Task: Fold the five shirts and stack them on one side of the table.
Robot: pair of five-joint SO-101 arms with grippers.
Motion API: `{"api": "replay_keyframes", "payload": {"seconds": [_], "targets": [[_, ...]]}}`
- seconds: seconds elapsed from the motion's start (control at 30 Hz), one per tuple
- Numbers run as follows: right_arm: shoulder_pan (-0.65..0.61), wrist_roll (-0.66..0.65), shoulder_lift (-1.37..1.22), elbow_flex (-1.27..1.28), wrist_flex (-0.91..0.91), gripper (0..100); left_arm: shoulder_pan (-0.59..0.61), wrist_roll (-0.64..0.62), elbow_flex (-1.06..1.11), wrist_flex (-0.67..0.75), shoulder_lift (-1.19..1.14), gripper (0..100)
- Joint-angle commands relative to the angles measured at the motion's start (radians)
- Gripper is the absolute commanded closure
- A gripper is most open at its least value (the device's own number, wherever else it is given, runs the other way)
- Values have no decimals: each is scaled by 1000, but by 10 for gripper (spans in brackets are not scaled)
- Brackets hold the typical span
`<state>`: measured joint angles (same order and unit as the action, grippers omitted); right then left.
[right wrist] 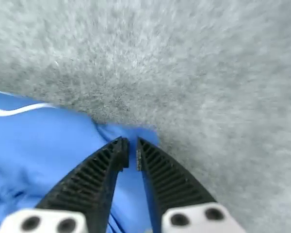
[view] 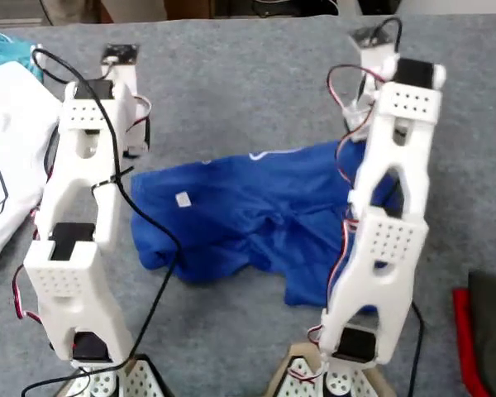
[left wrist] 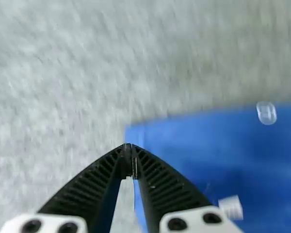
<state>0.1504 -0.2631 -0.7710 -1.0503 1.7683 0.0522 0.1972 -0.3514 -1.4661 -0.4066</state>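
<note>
Hanging over the two far corners of the blue shirt [view: 256, 215], the pincers look placed for a paired pickup, which is my reading of why each sits at an edge and not over the middle. The left pincer [left wrist: 127, 148] is clenched, tips pressed together, and the shirt's corner lies right at those tips, with cloth running off to the side facing the other arm. I cannot tell whether any fabric is caught between them. A small clear tag [left wrist: 266, 112] sits on the cloth a little way past the tips. The right pincer [right wrist: 131, 144] is released by only a thin slit, its tips just above the opposite corner, where the cloth bunches into a small fold and a thin white line [right wrist: 19, 110] crosses the cloth. Nothing shows as gripped there. Beyond both sets of tips lies bare grey table [view: 231, 91], so the shirt spreads from the pincers back towards the arm bases, rumpled and unfolded. That layout suits drawing the far edge back over the near one, which I take to be the step in hand. A white shirt [view: 8, 141] and a teal one [view: 4, 50] wait well out on the left pincer's outer side, and a dark garment with a red one [view: 488, 322] lies well out on the right pincer's outer side, probably kept apart so the working patch between the pincers holds one shirt only.
</note>
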Motion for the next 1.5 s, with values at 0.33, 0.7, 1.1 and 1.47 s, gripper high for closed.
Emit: {"api": "replay_keyframes", "payload": {"seconds": [0.33,0.7,1.1,1.47], "targets": [[1,-60,562,576,-34,742,-32,98,84,-157,174,980],[-38,-60,716,1058,-52,914,-164,133,764,101,719,980],[-140,-58,714,1171,-292,887,-169,126,1016,170,1038,949],[-243,-31,518,1171,-365,770,-166,124,1010,170,848,853]]}}
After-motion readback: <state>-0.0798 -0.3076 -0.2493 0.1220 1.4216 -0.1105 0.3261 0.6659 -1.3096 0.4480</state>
